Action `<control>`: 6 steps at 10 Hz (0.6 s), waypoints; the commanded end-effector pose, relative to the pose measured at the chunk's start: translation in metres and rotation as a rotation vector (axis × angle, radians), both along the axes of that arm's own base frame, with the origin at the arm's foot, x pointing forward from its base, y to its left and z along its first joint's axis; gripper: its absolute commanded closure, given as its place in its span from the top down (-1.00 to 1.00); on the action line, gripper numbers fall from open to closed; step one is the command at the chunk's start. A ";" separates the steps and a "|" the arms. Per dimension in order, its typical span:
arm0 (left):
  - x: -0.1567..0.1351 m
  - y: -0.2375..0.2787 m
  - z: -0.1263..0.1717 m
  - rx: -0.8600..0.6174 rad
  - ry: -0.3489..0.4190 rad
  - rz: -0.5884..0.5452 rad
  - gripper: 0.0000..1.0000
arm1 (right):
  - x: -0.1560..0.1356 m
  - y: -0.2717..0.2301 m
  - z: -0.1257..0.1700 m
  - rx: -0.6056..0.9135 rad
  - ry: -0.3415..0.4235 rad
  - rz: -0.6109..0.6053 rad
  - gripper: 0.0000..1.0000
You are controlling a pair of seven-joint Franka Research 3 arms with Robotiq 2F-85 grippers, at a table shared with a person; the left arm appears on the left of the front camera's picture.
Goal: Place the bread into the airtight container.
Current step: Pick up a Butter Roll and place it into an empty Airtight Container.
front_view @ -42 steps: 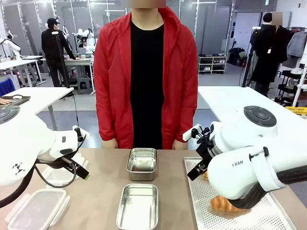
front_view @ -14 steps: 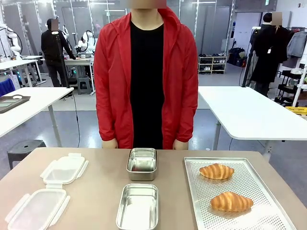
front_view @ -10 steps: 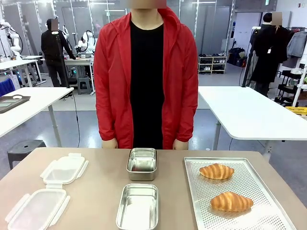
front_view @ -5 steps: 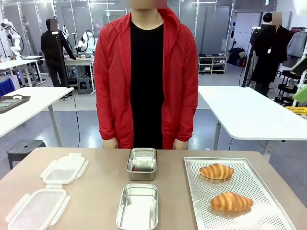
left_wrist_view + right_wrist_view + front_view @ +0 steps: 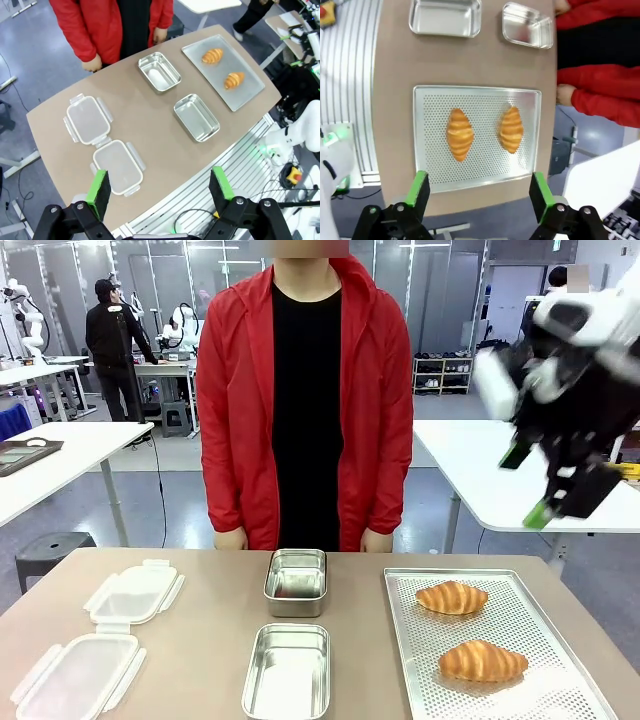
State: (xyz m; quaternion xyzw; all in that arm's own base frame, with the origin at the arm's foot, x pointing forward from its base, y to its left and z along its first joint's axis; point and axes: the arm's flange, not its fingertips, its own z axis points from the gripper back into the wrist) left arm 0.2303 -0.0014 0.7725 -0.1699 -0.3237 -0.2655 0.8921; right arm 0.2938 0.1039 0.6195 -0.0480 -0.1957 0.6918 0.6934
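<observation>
Right gripper (image 5: 528, 485) hangs high over the tray side of the table (image 5: 200, 640), fingers spread wide with nothing between them. Its wrist view looks straight down on the tray (image 5: 560, 635), which reads to me as a line-up for a pick.

Left gripper (image 5: 159, 182) hovers high too, fingers apart and empty, parked clear of the work, I'd say.

Now the bread: far croissant (image 5: 452, 597) and near croissant (image 5: 482, 661) lie on the tray, apart from each other, so open fingers could likely straddle either one. Neither is in a tin yet.

Far tin (image 5: 296, 580) and near tin (image 5: 288, 670) sit uncovered mid-table, just left of the tray, so it should be a short carry. Far lid (image 5: 135, 592) and near lid (image 5: 75, 675) lie off to the left, leaving both tins free to load.

The person (image 5: 305, 390) stands at the far edge, not reaching in. No bread is loaded yet. Next up is likely a descent and a gentle squeeze, since flaky pastry crushes easily.
</observation>
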 end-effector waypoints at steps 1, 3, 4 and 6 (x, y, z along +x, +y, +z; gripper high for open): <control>-0.001 0.000 0.000 -0.004 -0.001 -0.021 1.00 | 0.016 0.005 -0.042 -0.060 0.001 -0.025 1.00; -0.001 0.000 0.000 -0.004 -0.001 -0.021 1.00 | 0.023 0.008 -0.088 -0.094 0.058 -0.039 1.00; -0.001 0.000 0.000 -0.004 -0.001 -0.021 1.00 | 0.026 0.010 -0.108 -0.086 0.095 -0.040 1.00; -0.001 0.000 0.000 -0.004 -0.001 -0.021 1.00 | 0.038 0.002 -0.152 -0.114 0.146 -0.077 1.00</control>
